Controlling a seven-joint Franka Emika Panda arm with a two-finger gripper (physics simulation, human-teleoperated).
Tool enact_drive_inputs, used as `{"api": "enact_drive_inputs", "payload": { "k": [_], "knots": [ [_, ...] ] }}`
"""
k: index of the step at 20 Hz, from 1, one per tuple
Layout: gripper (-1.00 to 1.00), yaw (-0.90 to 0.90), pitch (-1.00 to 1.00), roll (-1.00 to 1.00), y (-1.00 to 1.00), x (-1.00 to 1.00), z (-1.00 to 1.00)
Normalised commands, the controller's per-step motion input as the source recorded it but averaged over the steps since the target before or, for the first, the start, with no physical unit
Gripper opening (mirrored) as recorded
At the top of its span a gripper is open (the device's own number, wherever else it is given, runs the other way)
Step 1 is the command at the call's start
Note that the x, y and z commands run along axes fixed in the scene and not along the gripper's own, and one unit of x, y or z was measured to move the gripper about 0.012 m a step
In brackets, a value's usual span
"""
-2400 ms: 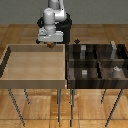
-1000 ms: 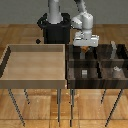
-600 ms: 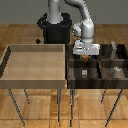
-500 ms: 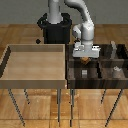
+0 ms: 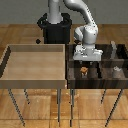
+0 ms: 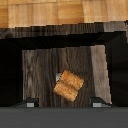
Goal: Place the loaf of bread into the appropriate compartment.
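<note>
- The small golden-brown loaf of bread with a darker crust (image 6: 69, 85) lies on the floor of a square cell (image 5: 79, 75) of the dark striped-wood four-cell bin (image 5: 107, 80), nearer the exterior view's left, on the camera side.
- In the wrist view the loaf lies skewed to the cell walls, touching none of them.
- The white-and-grey gripper (image 5: 85, 59) of the white robot arm (image 5: 85, 22) hangs above that cell, its fingers (image 6: 30, 103) spread wide and holding nothing; the loaf lies between and below the fingertips, apart from both.
- A small grey cube (image 5: 117, 71) sits in the neighbouring cell toward the exterior view's right.
- The large pale-wood tray (image 5: 35, 81) stands just beside the bin, on the exterior view's left.
</note>
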Motion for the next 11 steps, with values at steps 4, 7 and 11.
{"api": "enact_drive_inputs", "payload": {
  "k": [4, 7, 11],
  "knots": [
    [1.0, 0.0, 0.0, 0.0, 0.0, 0.0, 0.0],
    [1.0, 0.0, 0.0, 0.0, 0.0, 0.0, 0.0],
    [1.0, 0.0, 0.0, 0.0, 0.0, 0.0, 0.0]
  ]
}}
